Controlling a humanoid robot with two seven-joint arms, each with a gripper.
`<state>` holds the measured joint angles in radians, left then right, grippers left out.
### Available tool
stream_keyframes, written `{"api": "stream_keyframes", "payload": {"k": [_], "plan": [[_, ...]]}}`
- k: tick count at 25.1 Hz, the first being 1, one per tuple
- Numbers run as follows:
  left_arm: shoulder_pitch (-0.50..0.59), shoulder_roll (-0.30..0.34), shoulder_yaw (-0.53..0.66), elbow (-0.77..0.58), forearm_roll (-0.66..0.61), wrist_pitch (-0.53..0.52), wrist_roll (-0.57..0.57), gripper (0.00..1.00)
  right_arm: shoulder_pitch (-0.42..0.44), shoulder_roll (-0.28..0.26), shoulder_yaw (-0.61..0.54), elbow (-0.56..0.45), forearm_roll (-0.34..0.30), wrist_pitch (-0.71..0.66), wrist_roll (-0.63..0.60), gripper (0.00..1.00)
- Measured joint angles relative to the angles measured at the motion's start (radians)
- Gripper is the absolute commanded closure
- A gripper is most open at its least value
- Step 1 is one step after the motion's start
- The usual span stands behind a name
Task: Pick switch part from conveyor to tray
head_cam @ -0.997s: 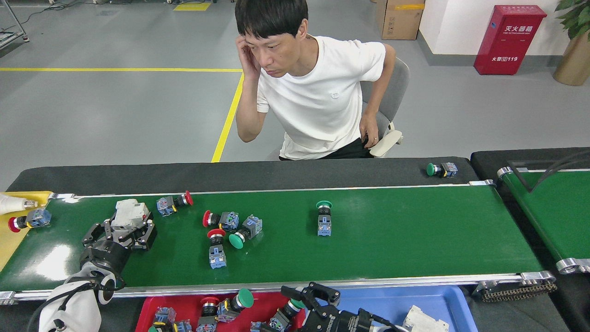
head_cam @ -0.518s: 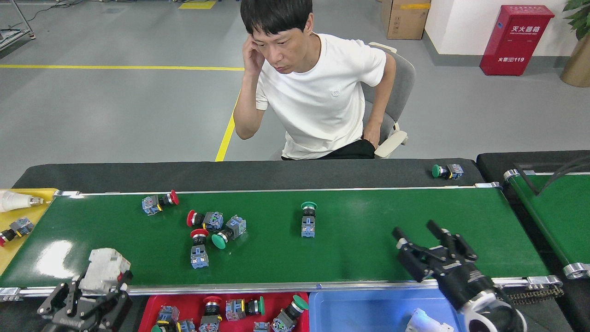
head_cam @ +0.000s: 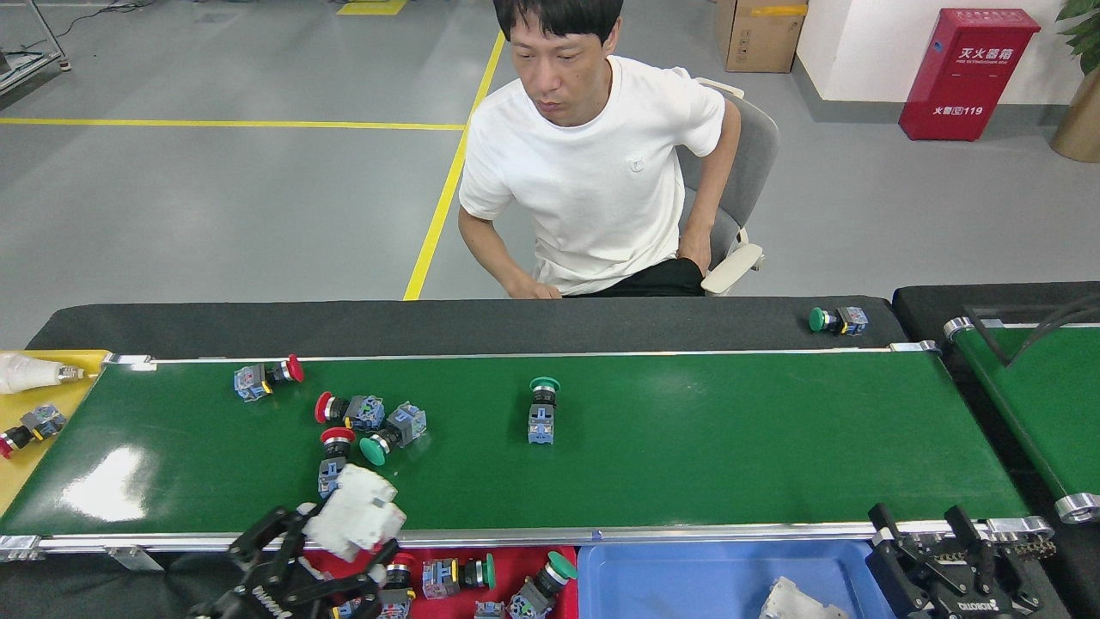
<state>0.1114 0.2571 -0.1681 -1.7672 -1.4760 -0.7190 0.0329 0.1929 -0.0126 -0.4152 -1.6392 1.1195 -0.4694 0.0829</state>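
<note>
Grey factory floor, seated person (head_cam: 601, 163) behind long green conveyor (head_cam: 687, 464). Left gripper (head_cam: 296, 567) at near rail, clenched on white switch part (head_cam: 357, 518), held over belt edge just above red tray (head_cam: 516, 572). Right gripper (head_cam: 950, 563) fingers spread, holding nothing, beside blue tray (head_cam: 687, 572). Judged best: carry clear of rail, lower over matching tray, release low. Avoid loose push-buttons (head_cam: 369, 421).

Right half of the conveyor (head_cam: 730, 447) lies bare — open passage there. Mid-belt, a lone green-capped switch (head_cam: 541, 411) stands apart, room all around it. Left of centre, a tight cluster of switches (head_cam: 365, 425) crowds the belt, pieces touching. The left gripper (head_cam: 301, 559) with its white part (head_cam: 354, 517) blocks the near rail before the red tray (head_cam: 516, 563) — the blue tray (head_cam: 687, 572) mostly free.
</note>
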Motion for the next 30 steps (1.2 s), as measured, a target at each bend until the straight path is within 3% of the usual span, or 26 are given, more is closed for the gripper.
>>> {"api": "stream_keyframes", "payload": {"k": [3, 7, 10, 12, 18, 23, 27, 30], "plan": [[-0.039, -0.013, -0.167, 0.0, -0.111, -0.014, -0.014, 0.72, 0.0, -0.002, 0.0, 0.0, 0.0, -0.001, -0.001, 0.03], [-0.057, -0.134, -0.311, 0.009, -0.312, -0.016, -0.035, 0.66, 0.0, -0.002, 0.0, 0.0, 0.0, -0.003, -0.002, 0.03], [-0.055, -0.218, -0.363, 0.037, -0.474, -0.02, -0.044, 0.38, 0.0, -0.002, 0.0, -0.001, -0.001, -0.003, -0.002, 0.03], [-0.04, -0.25, -0.374, 0.045, -0.55, -0.017, -0.046, 0.0, 0.0, -0.002, 0.0, -0.003, -0.001, -0.003, -0.002, 0.03], [-0.017, -0.256, -0.364, 0.041, -0.598, 0.026, -0.049, 0.0, 0.0, -0.002, 0.0, -0.006, -0.001, -0.004, -0.002, 0.03], [0.01, -0.268, -0.22, 0.006, -0.49, 0.049, -0.039, 0.0, 0.0, -0.002, 0.0, -0.006, -0.001, -0.006, -0.002, 0.03], [0.012, -0.284, 0.046, 0.003, -0.302, 0.079, -0.037, 0.0, 0.0, -0.002, 0.0, -0.007, -0.001, -0.006, -0.002, 0.03], [0.02, -0.26, 0.278, 0.003, -0.14, 0.083, -0.036, 0.0, 0.0, -0.002, 0.0, -0.008, -0.001, -0.002, -0.002, 0.03]]}}
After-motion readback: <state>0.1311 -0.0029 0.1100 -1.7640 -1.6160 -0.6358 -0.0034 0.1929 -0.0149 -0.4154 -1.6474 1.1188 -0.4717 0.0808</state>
